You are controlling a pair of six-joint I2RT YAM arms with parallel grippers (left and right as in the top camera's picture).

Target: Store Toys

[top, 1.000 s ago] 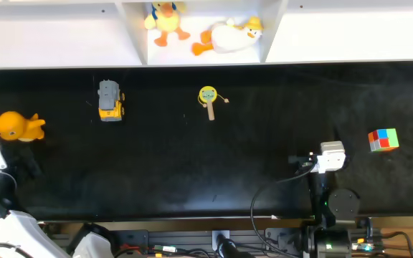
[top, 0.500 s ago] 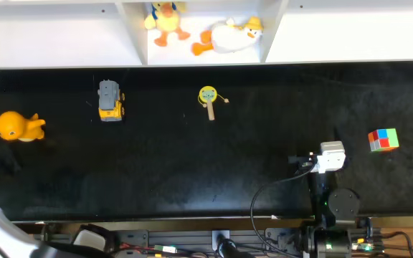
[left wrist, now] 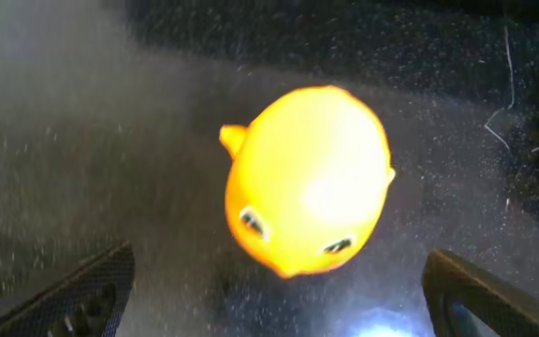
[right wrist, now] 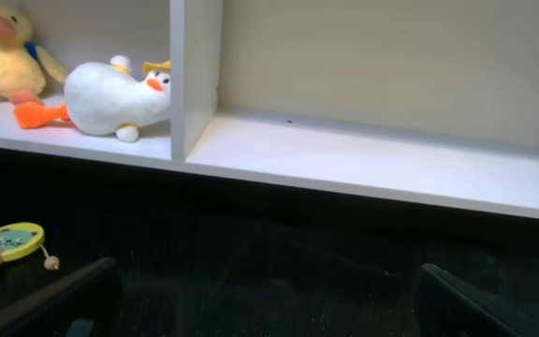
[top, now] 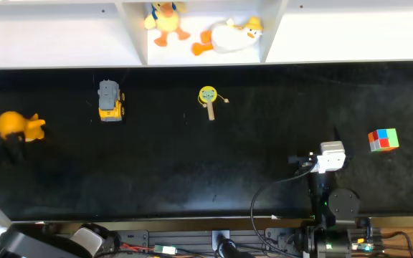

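So the whole thing turns on the orange duck toy [top: 19,125], which is sat on the black table [top: 192,172] at the far left, well apart from the shelf [top: 49,43] along the far edge; the left gripper [left wrist: 279,311] is moving near it, with the fingers spread wide and nothing held; in the left wrist view the toy is seen dead ahead of the fingers and centred in the gap between them, with neither finger touched; how far above it the fingers are can't be told; from the top view the toy's longer run is laid roughly left-right, with a small nub stuck out on its right; it looks almost round in the left wrist view, so the axis probably matters little for a grab. The right gripper [right wrist: 269,316] is also held open and empty, over on the right side of the table and well apart from the duck, so the left arm is clearly the nearer one. The toy itself is a glossy, smooth, rounded orange lump with two small dark eyes, turned toward the fingers; it'd probably be slippery if squeezed off-centre.
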